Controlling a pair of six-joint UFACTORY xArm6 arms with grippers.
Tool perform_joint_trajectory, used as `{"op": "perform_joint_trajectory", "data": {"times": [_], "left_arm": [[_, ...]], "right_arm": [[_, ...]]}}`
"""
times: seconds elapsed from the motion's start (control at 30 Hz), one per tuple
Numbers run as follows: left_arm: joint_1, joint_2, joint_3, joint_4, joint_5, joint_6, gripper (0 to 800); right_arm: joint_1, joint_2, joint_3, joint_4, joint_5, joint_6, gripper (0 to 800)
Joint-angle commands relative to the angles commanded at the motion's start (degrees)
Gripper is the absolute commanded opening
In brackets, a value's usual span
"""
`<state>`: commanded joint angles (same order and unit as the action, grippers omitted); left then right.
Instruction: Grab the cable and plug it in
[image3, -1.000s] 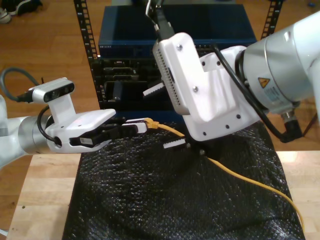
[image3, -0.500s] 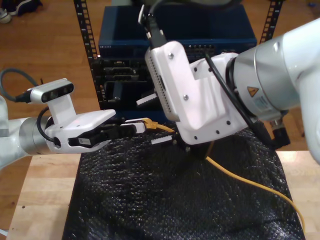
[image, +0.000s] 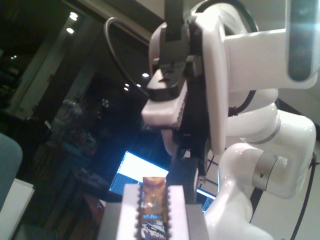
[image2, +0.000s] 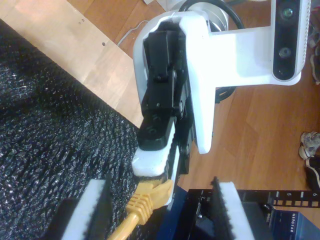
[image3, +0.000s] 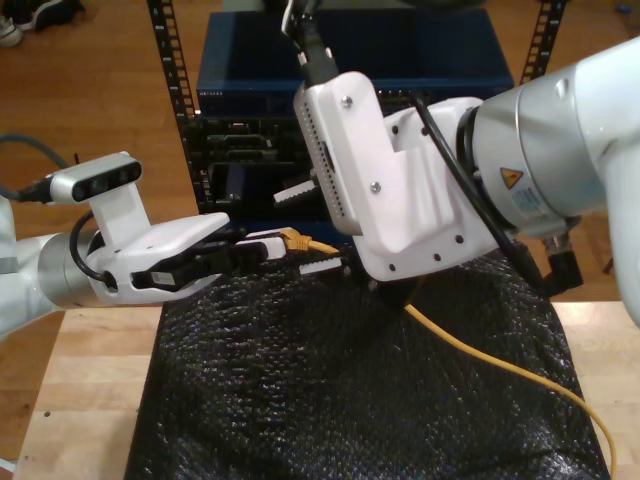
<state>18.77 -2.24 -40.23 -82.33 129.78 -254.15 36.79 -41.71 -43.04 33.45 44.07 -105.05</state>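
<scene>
The yellow-orange cable (image3: 482, 352) trails over the black mat from the exterior view's right. Its plug end (image3: 292, 238) is held in the air above the mat's far edge. My first gripper (image3: 262, 247), reaching in from the exterior view's left, is shut on that end. In the first wrist view the clear plug (image: 152, 199) sits between the white fingers of my first gripper (image: 152, 212). My second gripper (image3: 310, 228) is open, its toothed pads standing on either side of the cable just behind the plug. In the second wrist view the yellow boot (image2: 143, 201) lies between its pads (image2: 95, 207).
A black bubble-wrap mat (image3: 330, 400) covers the wooden table (image3: 90, 380). Behind it stands a rack of network gear (image3: 250, 150) with a blue unit (image3: 420, 50) on top. My second arm's bulky white body (image3: 540, 150) hangs over the mat on the exterior view's right.
My second gripper has moved toward the exterior view's left, bringing its open fingers around the cable behind the plug. My first gripper has kept hold of the plug, lifted slightly.
</scene>
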Motion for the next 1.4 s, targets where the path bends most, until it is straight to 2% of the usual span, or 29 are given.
{"op": "perform_joint_trajectory", "data": {"times": [0.33, 0.63, 1.4], "left_arm": [[0.0, 0.0, 0.09, 0.0, 0.44, -1.23, 34], [0.0, 0.79, 0.0, -0.97, 2.73, -2.73, 34], [0.0, 1.49, 0.0, -1.41, 4.31, -4.13, 36]], "right_arm": [[0.0, -0.97, 0.18, 0.09, -1.23, 0.0, 415], [0.0, -1.23, 0.7, 0.0, -1.67, 0.0, 385], [1.58, -1.76, 0.88, 0.0, -1.85, 0.0, 342]]}}
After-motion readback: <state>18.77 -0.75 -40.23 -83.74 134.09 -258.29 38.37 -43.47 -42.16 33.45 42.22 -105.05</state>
